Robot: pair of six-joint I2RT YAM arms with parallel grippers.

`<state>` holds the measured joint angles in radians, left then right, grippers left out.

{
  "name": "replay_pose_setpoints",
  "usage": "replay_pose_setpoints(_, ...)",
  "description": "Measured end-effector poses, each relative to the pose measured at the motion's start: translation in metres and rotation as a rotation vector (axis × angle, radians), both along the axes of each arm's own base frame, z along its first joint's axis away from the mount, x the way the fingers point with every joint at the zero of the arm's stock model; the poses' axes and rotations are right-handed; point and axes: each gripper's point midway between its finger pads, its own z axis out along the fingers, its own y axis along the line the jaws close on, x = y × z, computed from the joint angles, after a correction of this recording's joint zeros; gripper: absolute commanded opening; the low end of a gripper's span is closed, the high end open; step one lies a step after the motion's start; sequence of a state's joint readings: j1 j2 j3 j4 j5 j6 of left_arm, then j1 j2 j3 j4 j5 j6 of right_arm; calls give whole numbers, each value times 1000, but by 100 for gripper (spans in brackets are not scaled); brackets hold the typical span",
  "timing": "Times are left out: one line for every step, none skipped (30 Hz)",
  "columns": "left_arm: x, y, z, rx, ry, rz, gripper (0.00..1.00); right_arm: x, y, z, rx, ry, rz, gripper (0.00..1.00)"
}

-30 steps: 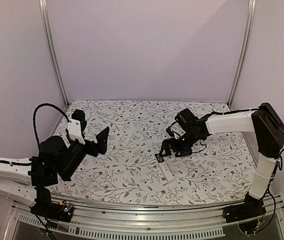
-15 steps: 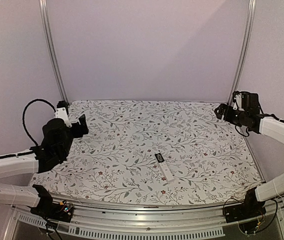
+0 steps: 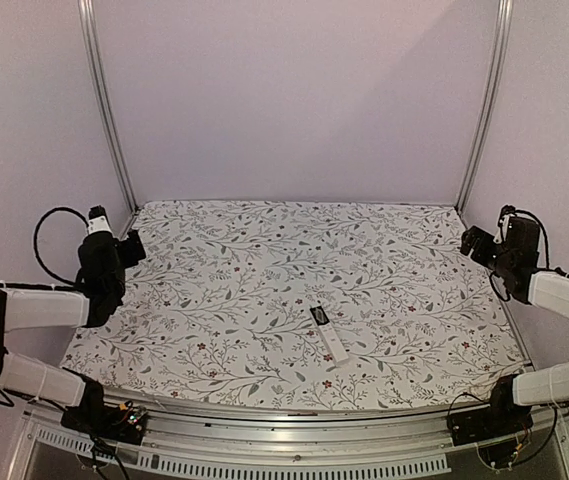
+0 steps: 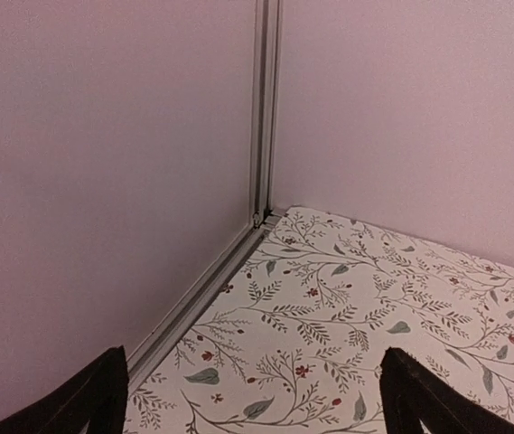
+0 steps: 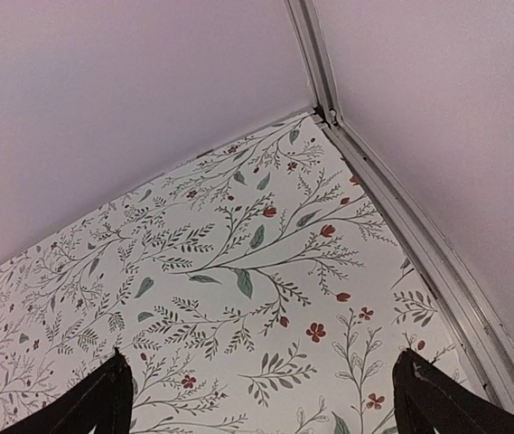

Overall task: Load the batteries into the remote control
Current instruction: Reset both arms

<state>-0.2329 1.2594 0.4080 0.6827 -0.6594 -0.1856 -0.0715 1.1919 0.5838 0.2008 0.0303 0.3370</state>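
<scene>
Table (image 3: 244, 250), floral-topped, fills the lower half of the top view. Left arm (image 3: 44, 308) sits folded at the left edge and right arm (image 3: 564, 295) at the right edge. Left gripper (image 4: 252, 391) and right gripper (image 5: 261, 389) both gape wide, empty, facing the far corners. Remote (image 3: 330, 336) lies at lower centre, well apart from both. Batteries are not visible. Loading looks done, or the batteries are hidden; the next move would be checking the remote is closed.
</scene>
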Motion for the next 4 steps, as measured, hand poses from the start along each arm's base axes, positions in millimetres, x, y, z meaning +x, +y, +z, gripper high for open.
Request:
replay_pose_setpoints(-1,6,2,7,-12,12,96,-3,-1,-4,-6,2,-6,99)
replay_pose_setpoints(-3,11,3,16,-22,26,97,-7,-2,-9,-13,8,-11,99)
replay_pose_setpoints(-6,16,2,27,-27,36,97,-9,-3,-12,-18,8,-13,99)
replay_pose_setpoints(-9,19,-1,38,-25,43,97,-12,-3,-15,-23,10,-14,99)
